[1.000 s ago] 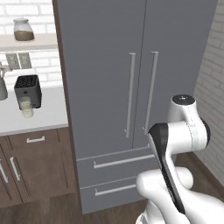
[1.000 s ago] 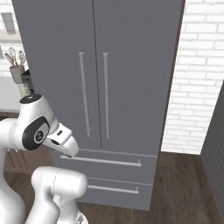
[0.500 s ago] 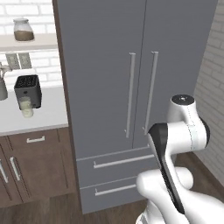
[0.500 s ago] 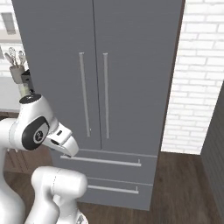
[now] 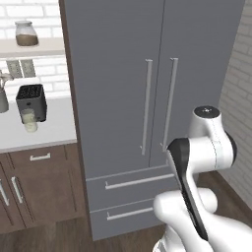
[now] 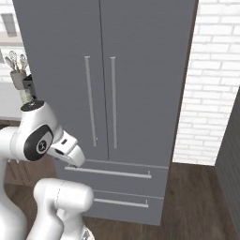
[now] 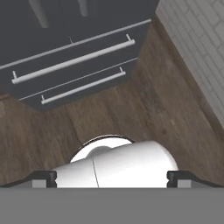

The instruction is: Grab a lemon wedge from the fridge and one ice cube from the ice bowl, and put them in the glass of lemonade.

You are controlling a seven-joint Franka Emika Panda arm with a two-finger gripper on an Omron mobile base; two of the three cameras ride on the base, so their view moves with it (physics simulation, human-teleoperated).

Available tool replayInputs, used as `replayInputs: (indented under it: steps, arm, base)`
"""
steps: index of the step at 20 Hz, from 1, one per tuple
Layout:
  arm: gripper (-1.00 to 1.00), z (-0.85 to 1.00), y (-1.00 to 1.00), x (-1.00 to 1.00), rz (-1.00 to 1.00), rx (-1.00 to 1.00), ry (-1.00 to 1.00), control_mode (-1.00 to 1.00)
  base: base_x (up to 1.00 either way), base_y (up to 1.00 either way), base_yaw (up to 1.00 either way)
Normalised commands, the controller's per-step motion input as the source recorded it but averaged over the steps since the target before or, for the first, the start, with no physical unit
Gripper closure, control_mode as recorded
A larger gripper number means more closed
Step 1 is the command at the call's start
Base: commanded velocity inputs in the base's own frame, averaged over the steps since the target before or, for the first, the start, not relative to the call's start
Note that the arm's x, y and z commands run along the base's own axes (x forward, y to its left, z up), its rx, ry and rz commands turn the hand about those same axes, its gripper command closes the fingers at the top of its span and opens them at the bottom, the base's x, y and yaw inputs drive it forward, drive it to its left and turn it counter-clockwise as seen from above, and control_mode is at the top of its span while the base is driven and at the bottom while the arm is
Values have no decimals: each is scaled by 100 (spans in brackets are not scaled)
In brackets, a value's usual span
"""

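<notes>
Down by the robot's own body, the gripper (image 7: 112, 176) points at the wooden floor (image 7: 144, 109). Its two tips sit far apart, so it is wide and holds nothing. Just ahead stands the fridge (image 5: 147, 98) with both doors closed, so the lemon wedge must be hidden inside. The glass of lemonade (image 5: 29, 120) waits on the bench (image 5: 44, 130) by the black toaster (image 5: 32, 101). The arm is tucked low and close; swinging up, it might bump a door or slip off a thin handle (image 6: 90, 101).

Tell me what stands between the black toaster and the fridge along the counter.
Nothing: in the left base view the stretch of white counter between the toaster and the fridge is bare. The glass of lemonade stands before the toaster.
</notes>
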Motion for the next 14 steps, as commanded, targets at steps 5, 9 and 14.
replayInputs:
  steps: [5,9,14]
  arm:
    - [-100,-2,-2,10,5,0,-31,-100]
    - [-100,0,2,41,15,0,-35,-100]
    - [-100,5,12,49,25,0,-25,-100]
  base:
    - [0,0,0]
    - [0,0,0]
    - [0,0,0]
